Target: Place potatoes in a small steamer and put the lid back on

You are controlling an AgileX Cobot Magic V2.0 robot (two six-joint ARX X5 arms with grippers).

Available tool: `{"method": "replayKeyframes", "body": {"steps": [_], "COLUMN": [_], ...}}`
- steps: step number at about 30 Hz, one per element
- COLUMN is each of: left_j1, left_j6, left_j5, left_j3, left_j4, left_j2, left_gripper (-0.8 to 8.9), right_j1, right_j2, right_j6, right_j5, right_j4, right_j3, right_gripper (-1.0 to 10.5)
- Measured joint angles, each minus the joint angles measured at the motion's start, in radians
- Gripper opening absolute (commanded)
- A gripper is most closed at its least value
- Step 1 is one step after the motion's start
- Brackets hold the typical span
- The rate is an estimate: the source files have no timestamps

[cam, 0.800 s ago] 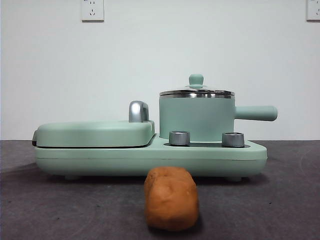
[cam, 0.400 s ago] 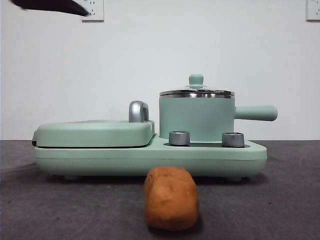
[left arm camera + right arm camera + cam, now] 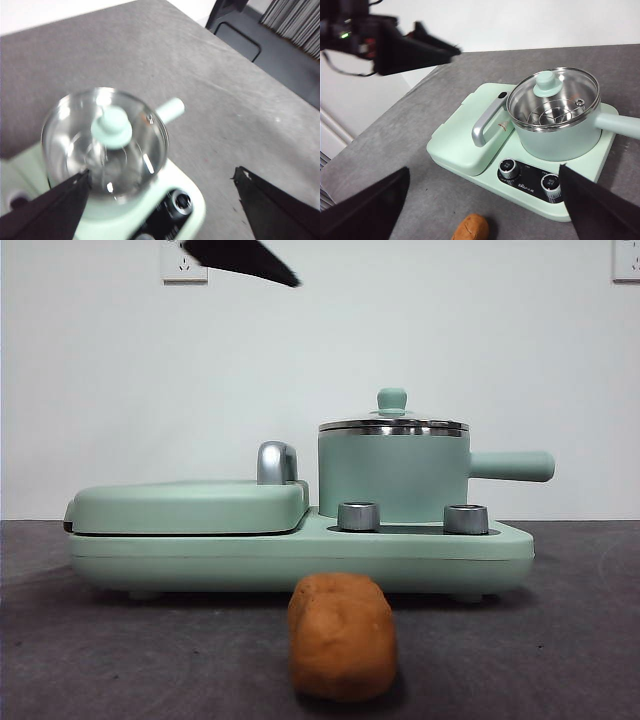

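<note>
We see the small steamer (image 3: 393, 475) sitting on the right half of the mint-green cooker base (image 3: 300, 552), straight side handle (image 3: 512, 466) pointing to 3 o'clock in the front view. The lid (image 3: 393, 424) is on the pot, steel rim seated flat, green knob (image 3: 392, 400) up. The potato (image 3: 342, 635) lies on the dark table (image 3: 560, 640) just in front of the base, at 6 o'clock from the pot, apart from the cooker, nothing touching it. The flat griddle cover (image 3: 190, 506) is closed on the left half, chrome handle (image 3: 277, 462) at its inner end. Two knobs (image 3: 359, 516) face front below the pot. The left gripper (image 3: 160, 200) is moving high up, still left of the lidded pot, jaws spread wide, nothing between them; the lid knob shows between the jaws in its wrist view. In the front view it shows only as a black tip at 11 o'clock. The right gripper (image 3: 480, 210) hangs high over the near table edge, jaws wide apart and holding nothing, the potato and cooker both below it and well clear. The left arm shows at 10 o'clock in the right wrist view.
</note>
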Motion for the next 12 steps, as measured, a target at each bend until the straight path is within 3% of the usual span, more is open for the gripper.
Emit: {"method": "replayKeyframes", "body": {"steps": [7, 12], "left_j1": [-0.062, -0.076], "left_j6": [0.05, 0.064], "left_j5": [-0.198, -0.233], "left_j3": [0.189, 0.274], "left_j4": [-0.007, -0.002], "left_j2": [0.203, 0.317], "left_gripper": [4.62, 4.29], "right_j1": [0.0, 0.0], "right_j2": [0.0, 0.0], "right_j6": [0.0, 0.0], "right_j5": [0.0, 0.0], "right_j4": [0.0, 0.0], "right_j3": [0.0, 0.0], "right_gripper": [4.7, 4.7]}}
